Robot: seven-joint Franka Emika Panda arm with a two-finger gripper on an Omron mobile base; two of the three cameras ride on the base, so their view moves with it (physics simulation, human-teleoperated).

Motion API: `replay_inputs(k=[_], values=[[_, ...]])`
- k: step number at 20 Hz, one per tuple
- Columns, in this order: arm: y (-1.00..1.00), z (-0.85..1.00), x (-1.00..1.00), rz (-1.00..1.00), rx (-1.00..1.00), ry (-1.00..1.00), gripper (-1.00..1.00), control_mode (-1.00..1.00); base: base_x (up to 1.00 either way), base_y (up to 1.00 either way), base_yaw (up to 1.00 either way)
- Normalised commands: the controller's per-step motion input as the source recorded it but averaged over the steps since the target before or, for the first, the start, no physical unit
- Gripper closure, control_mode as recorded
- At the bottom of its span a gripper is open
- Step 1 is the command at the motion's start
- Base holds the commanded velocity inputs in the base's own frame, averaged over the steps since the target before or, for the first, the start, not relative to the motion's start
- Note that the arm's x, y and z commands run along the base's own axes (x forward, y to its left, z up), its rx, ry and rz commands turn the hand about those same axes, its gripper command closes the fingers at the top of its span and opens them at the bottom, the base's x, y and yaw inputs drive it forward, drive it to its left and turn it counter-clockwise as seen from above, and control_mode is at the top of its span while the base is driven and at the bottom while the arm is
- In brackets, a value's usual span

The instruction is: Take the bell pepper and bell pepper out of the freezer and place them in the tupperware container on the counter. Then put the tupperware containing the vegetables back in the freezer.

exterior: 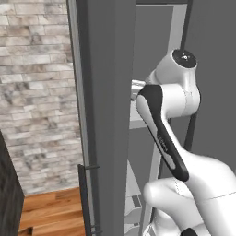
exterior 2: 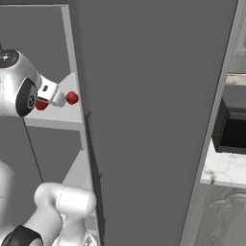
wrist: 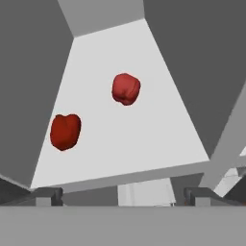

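Observation:
Two glossy red bell peppers lie apart on a pale shelf [wrist: 144, 144] inside the freezer [exterior 2: 144, 120]. In the hand view one bell pepper [wrist: 126, 89] sits near the middle and the other [wrist: 65, 131] lower left. My gripper [wrist: 124, 197] is open with nothing between its fingers, short of the shelf's front edge and clear of both peppers. From the right base view the white hand reaches into the open freezer, with one pepper [exterior 2: 72, 98] just beyond it and the other [exterior 2: 41, 104] partly hidden behind it. The tupperware container is out of view.
The freezer's open dark grey door [exterior: 106, 92] stands close beside the arm. A black microwave [exterior 2: 234, 122] sits on the white marble counter [exterior 2: 221, 168] to the right. A brick wall [exterior: 37, 92] and wooden floor [exterior: 50, 212] lie to the left.

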Motion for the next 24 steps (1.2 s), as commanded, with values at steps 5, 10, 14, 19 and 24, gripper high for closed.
replay_inputs(k=[5, 10, 14, 19, 24], values=[[0.04, 0.0, 0.69, -0.01, 0.0, 0.0, -1.0, -1.0, 0.0, 0.0, 0.0], [0.05, -0.08, 0.59, -0.02, 0.0, 0.0, -1.0, -1.0, 0.0, 0.0, 0.0], [0.02, -0.21, 0.44, -0.07, -0.03, 0.04, -1.0, -1.0, 0.0, 0.0, 0.0], [0.0, -0.24, 0.4, -0.11, -0.06, 0.06, -1.0, -1.0, 0.0, 0.0, 0.0], [0.0, -0.17, 0.4, -0.09, -0.03, 0.03, -1.0, -1.0, 0.0, 0.0, 0.0]])
